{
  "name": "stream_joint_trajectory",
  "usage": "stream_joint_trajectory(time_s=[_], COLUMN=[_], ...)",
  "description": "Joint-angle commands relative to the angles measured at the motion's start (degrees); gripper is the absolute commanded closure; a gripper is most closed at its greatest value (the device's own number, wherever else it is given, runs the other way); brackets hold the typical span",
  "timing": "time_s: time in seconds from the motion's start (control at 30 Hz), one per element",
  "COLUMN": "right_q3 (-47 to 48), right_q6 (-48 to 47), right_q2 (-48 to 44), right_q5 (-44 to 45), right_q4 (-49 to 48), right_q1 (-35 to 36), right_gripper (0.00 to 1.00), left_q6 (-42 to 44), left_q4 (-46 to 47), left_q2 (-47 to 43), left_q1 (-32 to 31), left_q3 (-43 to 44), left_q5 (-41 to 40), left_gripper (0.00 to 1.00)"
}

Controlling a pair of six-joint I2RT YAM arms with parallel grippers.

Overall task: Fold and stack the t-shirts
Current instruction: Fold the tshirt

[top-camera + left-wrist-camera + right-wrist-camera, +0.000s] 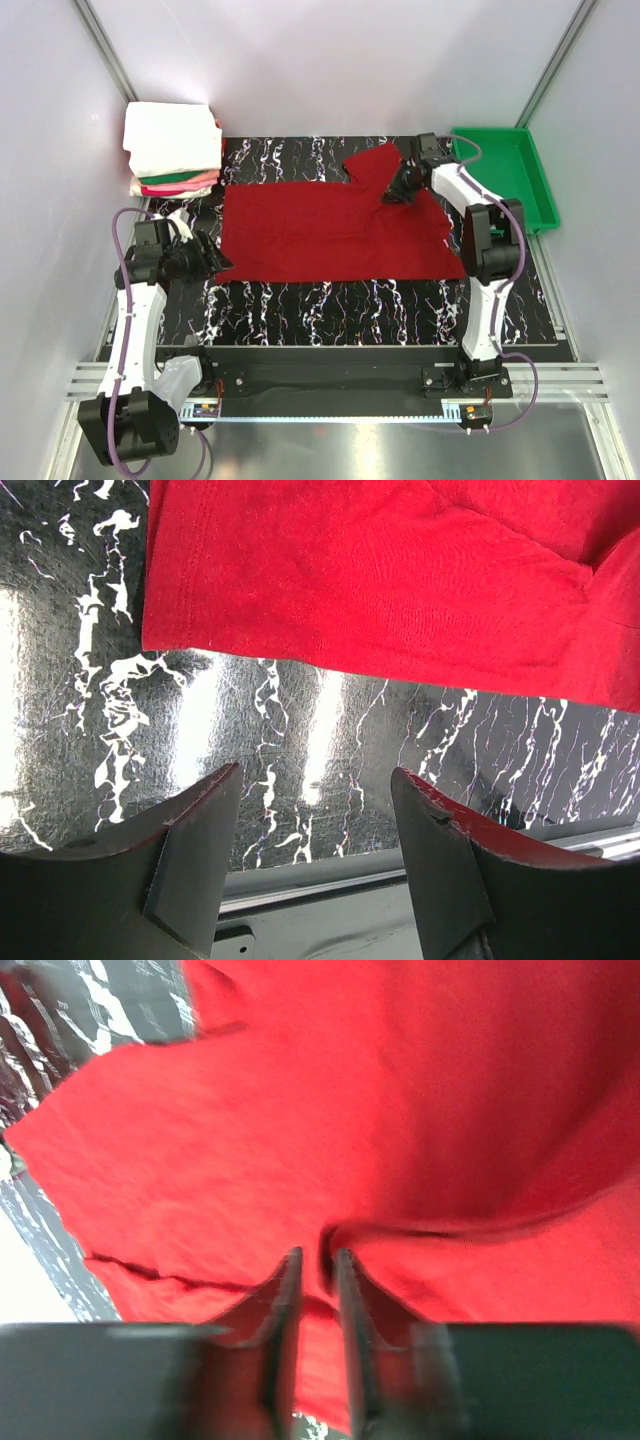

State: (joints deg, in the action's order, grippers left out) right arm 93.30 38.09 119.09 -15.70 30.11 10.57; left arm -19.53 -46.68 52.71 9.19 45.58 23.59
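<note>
A deep red t-shirt lies spread on the black marbled mat, with one sleeve raised at the far right. My right gripper is at that sleeve. In the right wrist view the right gripper is just opening over a fold of the red t-shirt. My left gripper hovers by the shirt's near left corner. In the left wrist view the left gripper stands open over bare mat, just short of the hem of the red t-shirt. A stack of folded t-shirts, white over green and pink, sits at the far left.
A green plastic tray stands at the far right beside the mat. Pale walls with metal rails close in the back and both sides. The arm bases sit on a rail at the near edge.
</note>
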Motion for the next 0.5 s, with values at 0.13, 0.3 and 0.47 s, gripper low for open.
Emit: stream_joint_trajectory(time_s=[0.13,0.3,0.47], right_q3=[19.3,25.3,13.7], right_q6=[-4.7,-9.8,-11.4], right_q2=[10.4,11.2,-1.5], right_q5=[-0.2,2.2,7.3], right_q4=[9.9,15.2,14.6], right_q1=[1.1,1.0,-1.0], right_gripper=[0.55,0.51,0.49], left_q6=[-0.4,-0.6,-1.6], left_q4=[1.8,1.6,2.5], left_q2=[-0.1,0.2,-0.4], left_q1=[0.4,0.5,0.3], left_q3=[-0.1,0.0,0.0], left_q5=[1.4,0.9,-1.1], left_gripper=[0.34,0.35,0.35])
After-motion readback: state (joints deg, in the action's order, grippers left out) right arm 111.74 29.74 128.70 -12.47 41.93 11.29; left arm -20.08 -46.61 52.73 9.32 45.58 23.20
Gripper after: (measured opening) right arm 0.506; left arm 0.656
